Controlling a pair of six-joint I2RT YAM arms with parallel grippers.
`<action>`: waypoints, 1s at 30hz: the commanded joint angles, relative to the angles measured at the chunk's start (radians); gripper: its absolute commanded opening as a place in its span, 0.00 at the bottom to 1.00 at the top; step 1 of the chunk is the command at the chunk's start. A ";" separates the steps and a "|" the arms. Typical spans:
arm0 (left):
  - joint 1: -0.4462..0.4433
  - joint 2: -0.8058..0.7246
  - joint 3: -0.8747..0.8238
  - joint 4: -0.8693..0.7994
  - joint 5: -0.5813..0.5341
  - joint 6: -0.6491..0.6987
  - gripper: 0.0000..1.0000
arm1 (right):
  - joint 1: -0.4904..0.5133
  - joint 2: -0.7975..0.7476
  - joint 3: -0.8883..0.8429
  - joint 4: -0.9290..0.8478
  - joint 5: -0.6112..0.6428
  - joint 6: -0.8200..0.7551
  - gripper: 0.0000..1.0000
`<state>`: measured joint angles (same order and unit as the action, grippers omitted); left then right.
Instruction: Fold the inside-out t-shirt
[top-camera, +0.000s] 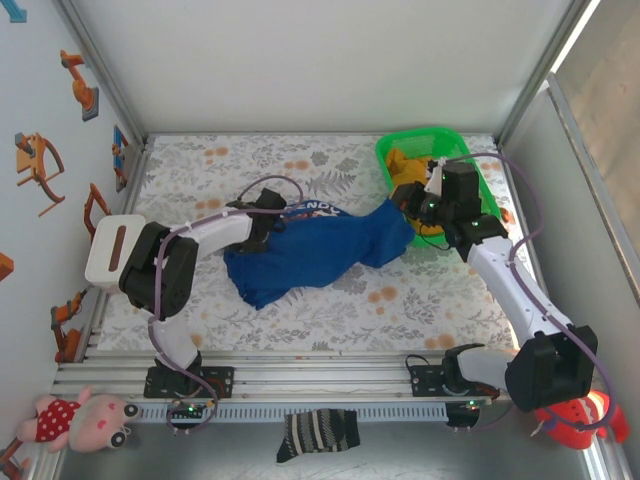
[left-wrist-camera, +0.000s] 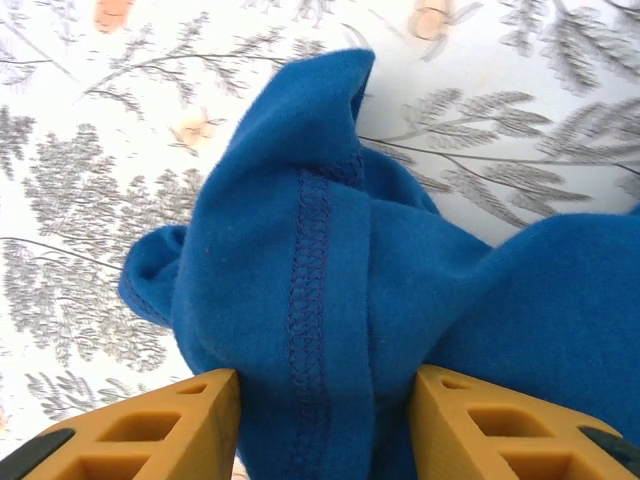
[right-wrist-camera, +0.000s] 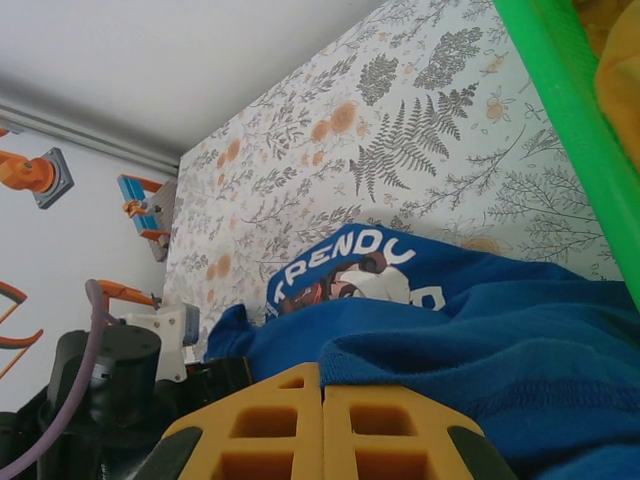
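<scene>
The t-shirt (top-camera: 320, 255) is lying crumpled across the middle of the tabletop (top-camera: 200, 170), one end trailing toward the basket (top-camera: 384, 160) in the far right corner. The left tool (left-wrist-camera: 325, 375) is straddling a seamed fold, jaws apart; the right tool (right-wrist-camera: 322, 370), jaws together, is apparently pinching the opposite hem. Gripping for the spread is likely underway; next, the left must clamp before both pull the cloth flat.
</scene>
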<state>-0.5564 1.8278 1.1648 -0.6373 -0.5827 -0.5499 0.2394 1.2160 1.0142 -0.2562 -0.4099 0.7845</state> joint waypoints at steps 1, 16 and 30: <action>0.048 -0.027 -0.012 -0.039 -0.057 -0.015 0.44 | 0.008 -0.020 0.051 -0.024 0.029 -0.029 0.00; 0.124 -0.151 -0.063 -0.024 -0.041 0.002 0.31 | 0.003 -0.033 0.073 -0.066 0.084 -0.046 0.00; 0.142 -0.139 -0.100 0.025 0.043 0.024 0.17 | -0.001 -0.044 0.093 -0.080 0.088 -0.047 0.00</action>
<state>-0.4171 1.6802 1.0836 -0.6178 -0.5713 -0.5362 0.2390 1.1969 1.0721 -0.3340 -0.3454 0.7582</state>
